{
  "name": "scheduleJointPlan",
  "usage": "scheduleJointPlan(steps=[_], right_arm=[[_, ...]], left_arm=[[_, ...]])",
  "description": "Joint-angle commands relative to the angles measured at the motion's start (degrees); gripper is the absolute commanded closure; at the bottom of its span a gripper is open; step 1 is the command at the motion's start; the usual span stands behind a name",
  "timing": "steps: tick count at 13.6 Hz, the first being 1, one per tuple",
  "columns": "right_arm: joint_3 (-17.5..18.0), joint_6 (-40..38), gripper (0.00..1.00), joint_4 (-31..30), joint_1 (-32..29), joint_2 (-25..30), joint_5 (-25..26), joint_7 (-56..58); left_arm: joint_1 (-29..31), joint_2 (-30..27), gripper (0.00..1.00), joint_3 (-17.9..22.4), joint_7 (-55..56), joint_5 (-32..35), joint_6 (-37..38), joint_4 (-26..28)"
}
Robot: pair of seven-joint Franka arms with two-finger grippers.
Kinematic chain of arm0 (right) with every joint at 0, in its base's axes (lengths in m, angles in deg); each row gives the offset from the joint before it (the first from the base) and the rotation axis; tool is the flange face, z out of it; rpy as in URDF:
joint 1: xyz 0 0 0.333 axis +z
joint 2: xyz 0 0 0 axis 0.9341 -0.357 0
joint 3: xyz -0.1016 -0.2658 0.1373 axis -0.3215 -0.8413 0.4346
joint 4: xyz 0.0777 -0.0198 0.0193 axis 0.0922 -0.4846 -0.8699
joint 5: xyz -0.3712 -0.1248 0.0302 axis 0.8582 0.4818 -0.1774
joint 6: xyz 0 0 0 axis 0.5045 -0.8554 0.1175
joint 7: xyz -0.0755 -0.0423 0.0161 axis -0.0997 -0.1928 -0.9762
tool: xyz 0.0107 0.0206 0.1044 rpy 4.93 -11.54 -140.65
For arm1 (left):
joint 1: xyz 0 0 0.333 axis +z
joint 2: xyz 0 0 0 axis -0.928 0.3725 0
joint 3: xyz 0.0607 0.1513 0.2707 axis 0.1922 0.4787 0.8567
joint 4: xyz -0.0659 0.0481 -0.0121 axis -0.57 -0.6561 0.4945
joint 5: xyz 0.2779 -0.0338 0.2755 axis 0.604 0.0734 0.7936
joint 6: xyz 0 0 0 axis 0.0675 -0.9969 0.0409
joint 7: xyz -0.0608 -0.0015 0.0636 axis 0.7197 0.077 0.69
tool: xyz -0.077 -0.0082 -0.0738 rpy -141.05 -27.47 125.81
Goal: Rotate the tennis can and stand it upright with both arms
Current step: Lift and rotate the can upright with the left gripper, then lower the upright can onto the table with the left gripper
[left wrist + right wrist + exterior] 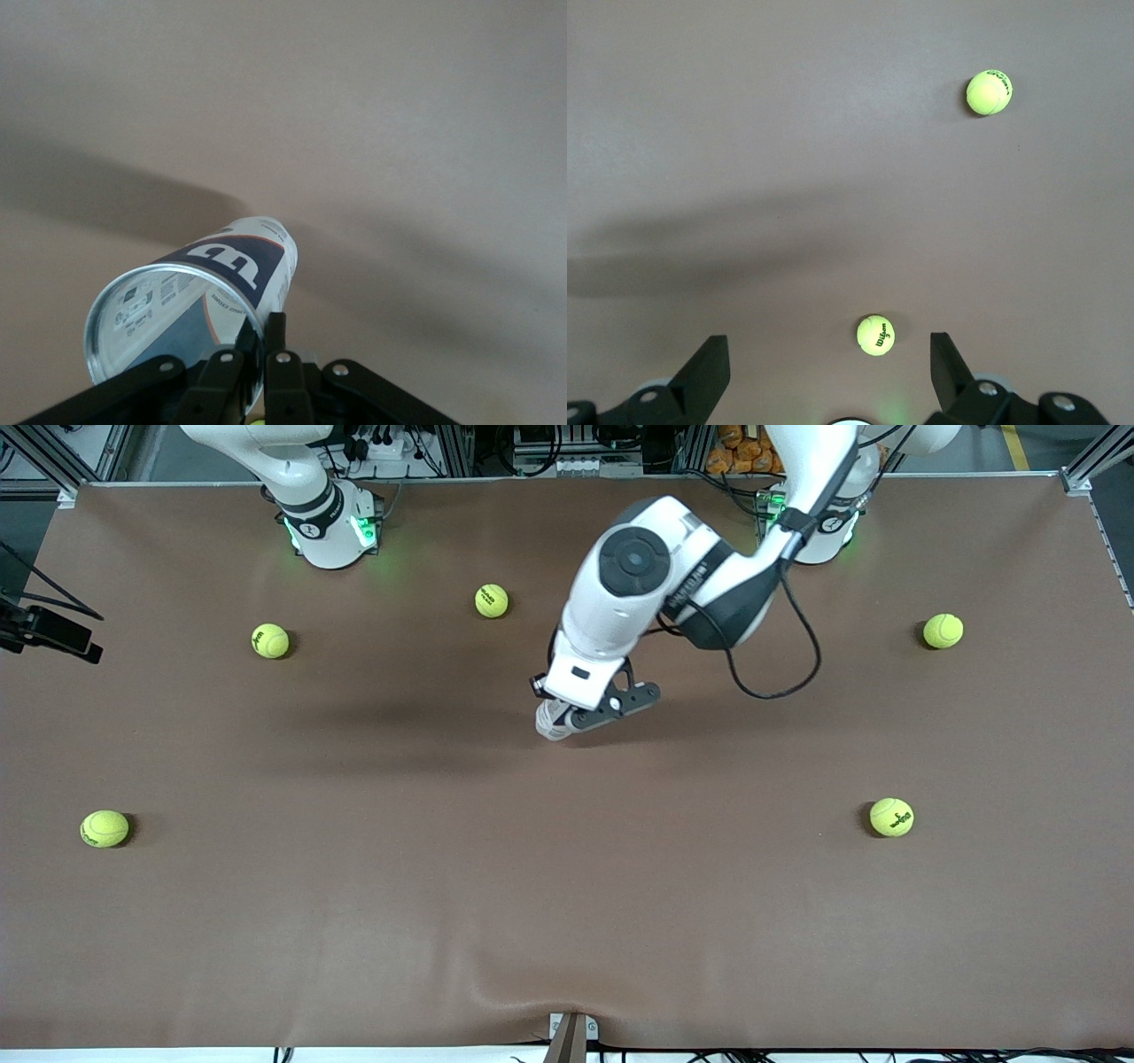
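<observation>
The tennis can [205, 285] is clear plastic with a navy-and-white label and a silver rim. It is tilted, with its open end toward the left wrist camera and its closed end down toward the brown table. My left gripper [263, 343] is shut on the rim, one finger inside the can and one outside. In the front view the left gripper [567, 722] is over the middle of the table, and only one end of the can [550, 724] shows under the hand. My right gripper [826, 345] is open and empty, high over the table, and at the left edge of the front view.
Several yellow-green tennis balls lie scattered on the brown table [567, 886]: one [492, 600] toward the robots' bases, others [270, 640] [104, 828] at the right arm's end, others [943, 631] [891, 817] at the left arm's end. Two balls [875, 336] [989, 92] lie below the right gripper.
</observation>
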Motion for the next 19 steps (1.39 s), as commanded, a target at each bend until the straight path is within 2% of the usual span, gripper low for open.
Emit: scheduleJointPlan(steps=[1,5,8,11,19], right_arm=[[0.5,0.4,0.00,-0.2,-0.4,0.2,0.9,-0.1],[0.5,0.4,0.00,-0.2,-0.4,0.1,0.9,-0.1],[0.5,0.4,0.00,-0.2,-0.4,0.1,0.9,-0.1],[0.5,0.4,0.00,-0.2,-0.4,0.1,0.9,-0.1],[0.5,0.5,0.00,-0.2,-0.4,0.0,0.8,-0.1]], left_arm=[[-2.1,1.0,1.00,0.9,3.8,4.2,4.7,-2.5],[-4.0,2.9,1.00,1.0,6.9,6.4,10.9,-5.0],[-6.5,4.6,1.00,2.0,8.3,8.2,10.9,-5.0],[-10.0,5.9,1.00,5.6,9.1,8.7,10.9,-5.6],[-11.3,7.3,1.00,6.2,10.0,8.8,10.6,-5.8]])
